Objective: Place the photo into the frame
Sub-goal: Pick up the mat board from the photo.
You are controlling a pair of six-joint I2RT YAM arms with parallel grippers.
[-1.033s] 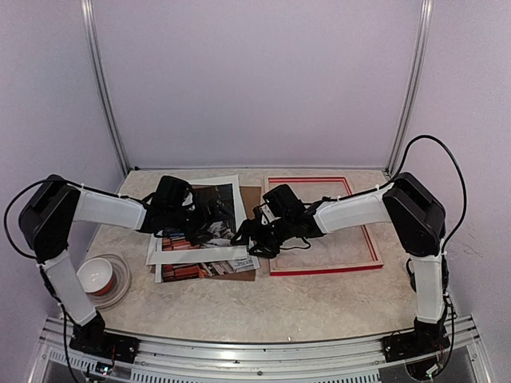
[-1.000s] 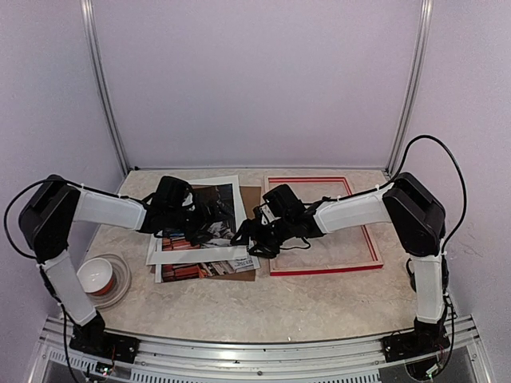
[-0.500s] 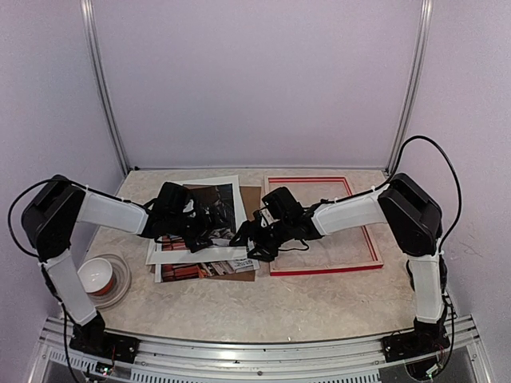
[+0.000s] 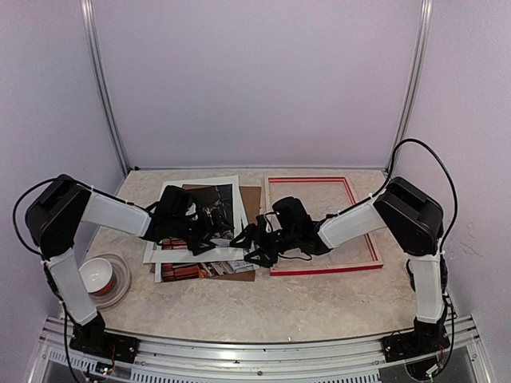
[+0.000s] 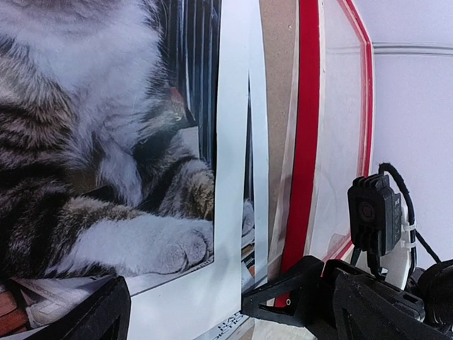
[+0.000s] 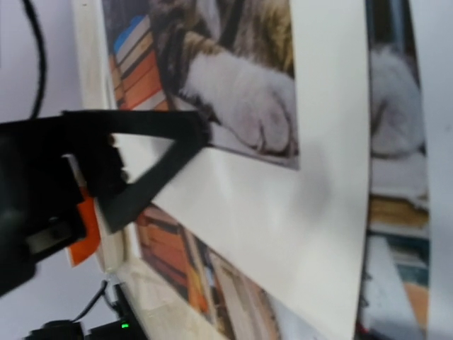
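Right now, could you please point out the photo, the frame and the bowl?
the photo point(image 4: 188, 271), top view, exposed book strip.
the frame point(image 4: 343, 267), top view, near red rail.
the bowl point(image 4: 96, 276), top view, its middle.

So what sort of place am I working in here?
Likely an enclosed robot test booth, not a home: plain lilac walls joined by aluminium posts, a marble-patterned tabletop, and a metal mounting rail along its near edge.

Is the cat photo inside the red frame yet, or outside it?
Outside. The photo lies in a pile left of the frame, and no picture shows within the frame's border.
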